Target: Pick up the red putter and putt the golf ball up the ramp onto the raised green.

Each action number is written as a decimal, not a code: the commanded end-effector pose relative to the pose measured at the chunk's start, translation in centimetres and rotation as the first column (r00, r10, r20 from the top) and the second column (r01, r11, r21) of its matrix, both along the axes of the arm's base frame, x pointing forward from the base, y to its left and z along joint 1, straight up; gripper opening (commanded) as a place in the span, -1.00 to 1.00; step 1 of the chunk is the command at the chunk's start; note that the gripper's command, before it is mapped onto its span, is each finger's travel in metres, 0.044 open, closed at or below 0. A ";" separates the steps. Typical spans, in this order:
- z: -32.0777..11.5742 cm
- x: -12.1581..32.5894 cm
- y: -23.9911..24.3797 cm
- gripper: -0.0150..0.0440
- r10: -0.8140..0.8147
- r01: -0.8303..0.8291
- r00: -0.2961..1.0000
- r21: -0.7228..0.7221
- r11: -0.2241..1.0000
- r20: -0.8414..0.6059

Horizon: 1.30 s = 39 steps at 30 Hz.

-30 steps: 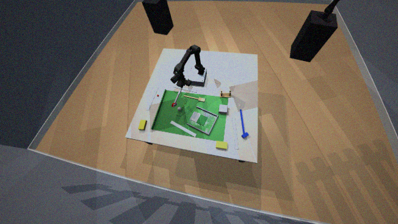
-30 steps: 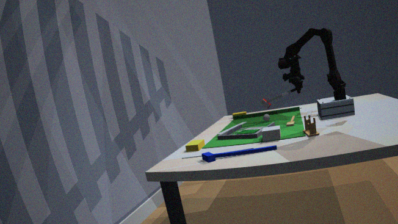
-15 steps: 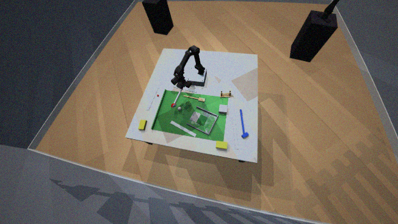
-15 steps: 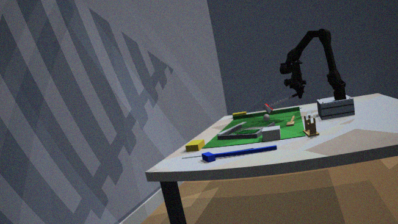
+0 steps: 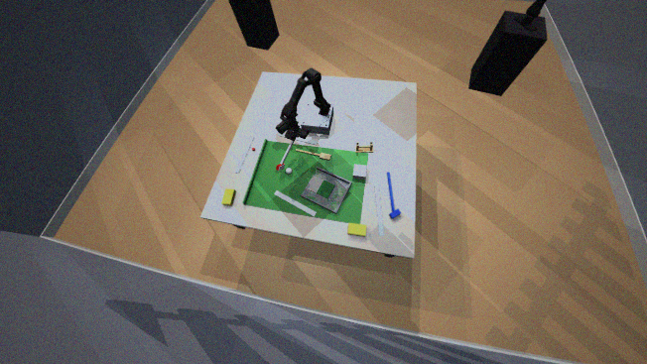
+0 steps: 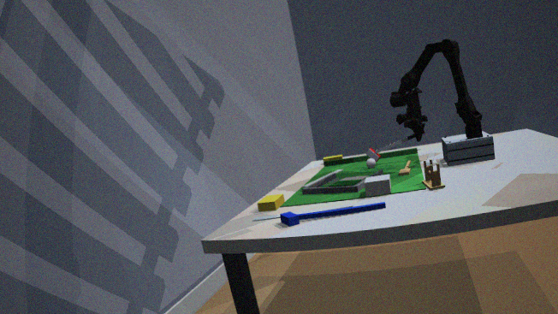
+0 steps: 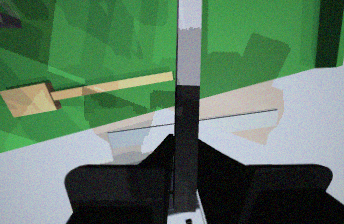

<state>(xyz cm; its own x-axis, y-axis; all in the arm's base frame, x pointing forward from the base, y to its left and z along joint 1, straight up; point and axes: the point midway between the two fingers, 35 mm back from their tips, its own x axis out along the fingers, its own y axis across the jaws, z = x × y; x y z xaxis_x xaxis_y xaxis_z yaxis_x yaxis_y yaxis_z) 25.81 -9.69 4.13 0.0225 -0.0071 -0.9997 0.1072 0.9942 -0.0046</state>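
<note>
My gripper point(image 5: 294, 138) point(image 6: 418, 138) point(image 7: 179, 138) is shut on the putter's shaft point(image 5: 286, 154) point(image 7: 189, 55), above the near edge of the green mat point(image 5: 263, 197). The shaft slopes down and away to the red and grey putter head point(image 5: 280, 167) point(image 6: 373, 154), low over the mat; I cannot tell if it touches. The white golf ball point(image 5: 289, 171) point(image 6: 371, 162) is on the mat, just right of the head in the top view. The grey-walled ramp piece point(image 5: 338, 205) point(image 6: 329, 189) stands farther right with the raised green point(image 5: 325, 187). Ball and head are outside the wrist view.
A wooden paddle point(image 5: 324, 156) point(image 6: 404, 172) point(image 7: 29, 100) lies on the mat near the gripper. A white block point(image 5: 359, 172) point(image 6: 377, 185), wooden stand point(image 5: 364, 148) and blue mallet point(image 5: 391, 192) are at the right. A white strip point(image 5: 295, 203) lies beyond the ball; a dark rail point(image 5: 255, 173) edges the mat.
</note>
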 end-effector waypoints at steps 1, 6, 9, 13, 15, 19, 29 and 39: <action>-0.6 0.1 -0.1 -0.49 -0.004 0.004 1.000 -0.005 1.000 0.003; -1.4 0.1 -0.1 -0.49 -0.004 0.004 1.000 -0.005 1.000 0.003; -1.1 0.0 0.0 -0.49 0.000 0.000 1.000 0.000 1.000 0.001; -1.1 0.0 0.0 -0.49 0.000 0.000 1.000 0.000 1.000 0.001; -1.1 0.0 0.0 -0.49 0.000 0.000 1.000 0.000 1.000 0.001; -1.1 0.0 -0.5 -0.49 -0.001 0.001 1.000 -0.001 1.000 0.001; -1.4 -0.3 -3.1 -0.49 -0.004 0.004 1.000 -0.008 1.000 0.003; -1.5 1.1 2.7 -0.49 -0.008 0.008 1.000 0.000 1.000 0.000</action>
